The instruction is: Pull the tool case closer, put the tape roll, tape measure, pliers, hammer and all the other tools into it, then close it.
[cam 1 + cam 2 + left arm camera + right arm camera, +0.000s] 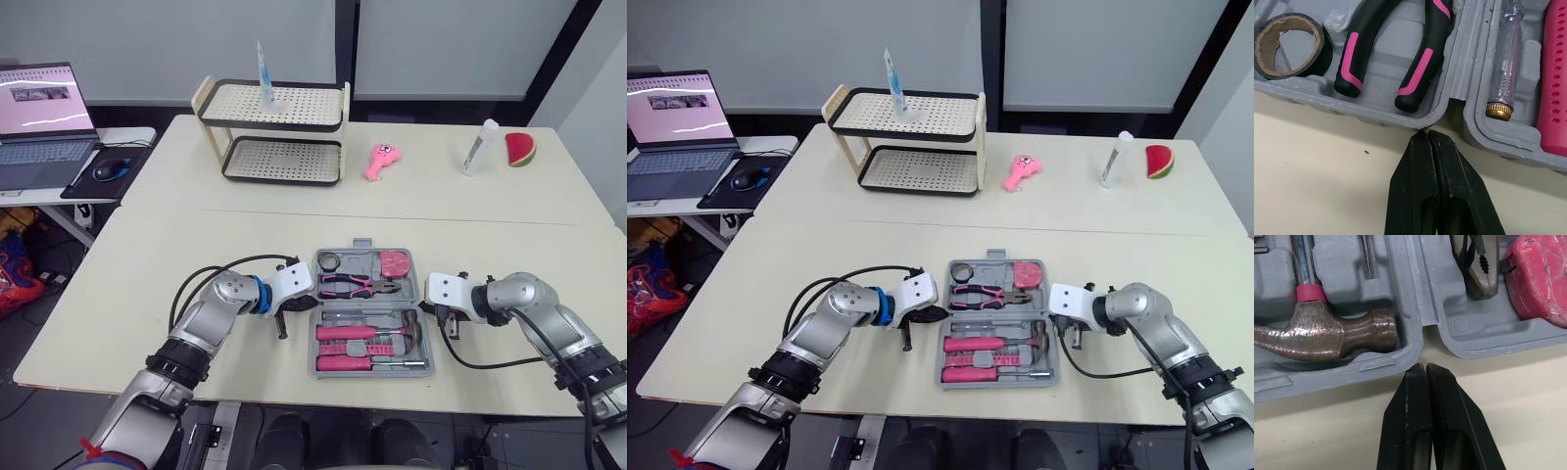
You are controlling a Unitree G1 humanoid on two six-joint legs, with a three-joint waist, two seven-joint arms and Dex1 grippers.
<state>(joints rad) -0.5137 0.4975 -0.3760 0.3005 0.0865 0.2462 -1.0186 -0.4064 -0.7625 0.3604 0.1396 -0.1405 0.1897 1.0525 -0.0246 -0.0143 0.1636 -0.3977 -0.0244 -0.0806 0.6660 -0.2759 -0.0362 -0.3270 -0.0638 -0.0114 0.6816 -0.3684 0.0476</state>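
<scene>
The grey tool case point(367, 369) lies open near the table's front edge. Its far half holds the black tape roll point(328, 261), pink-and-black pliers point(353, 285) and pink tape measure point(394, 263). Its near half holds the hammer point(377, 333), a pink-handled tool point(345, 363) and a clear screwdriver point(1504, 58). My left gripper point(1427, 139) is shut and empty, its tips at the case's left edge by the hinge. Shut and empty too, my right gripper point(1422, 369) has its tips at the case's right edge by the hammer head point(1327, 330).
A two-tier rack point(279, 122) stands at the back with a tube on top. A pink toy point(380, 160), a white bottle point(480, 147) and a watermelon slice point(520, 149) lie on the far table. A laptop point(39, 122) and mouse sit on a side desk, left.
</scene>
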